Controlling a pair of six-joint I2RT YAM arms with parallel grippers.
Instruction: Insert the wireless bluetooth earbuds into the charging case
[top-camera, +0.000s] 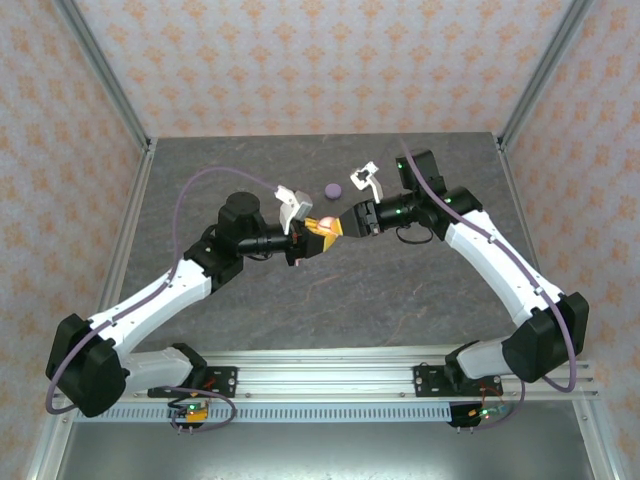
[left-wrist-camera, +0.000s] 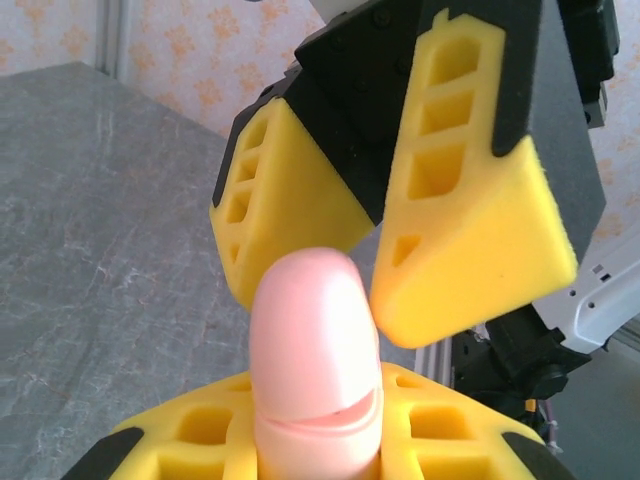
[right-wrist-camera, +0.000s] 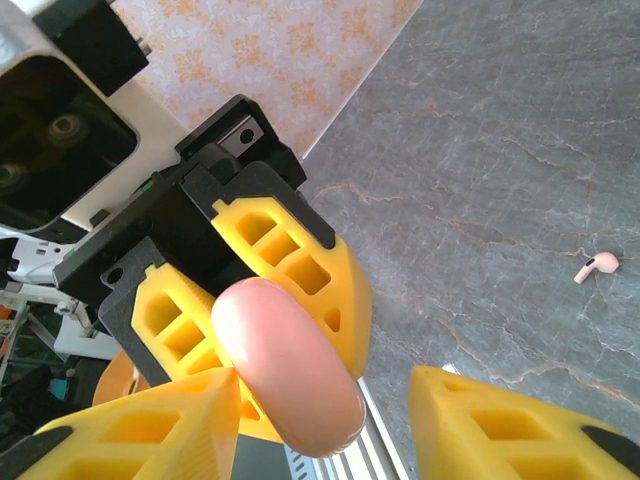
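Note:
A pale pink round charging case (top-camera: 324, 222) is held off the table, and my left gripper (top-camera: 313, 238) is shut on it. In the left wrist view the case (left-wrist-camera: 315, 365) stands up between my yellow fingers (left-wrist-camera: 190, 435), and a thin gap shows along its lid seam. My right gripper (top-camera: 347, 222) faces it, open, jaws on either side of the case's far end. In the right wrist view the case (right-wrist-camera: 285, 365) is held between my left gripper's fingers, while the right gripper's fingers stand open. One pink earbud (right-wrist-camera: 597, 266) lies on the grey table.
A small lilac round case (top-camera: 333, 188) sits on the table just behind the two grippers. The dark marbled tabletop (top-camera: 250, 300) is bounded by patterned walls at the back and sides, with a metal rail (top-camera: 330, 375) along the near edge.

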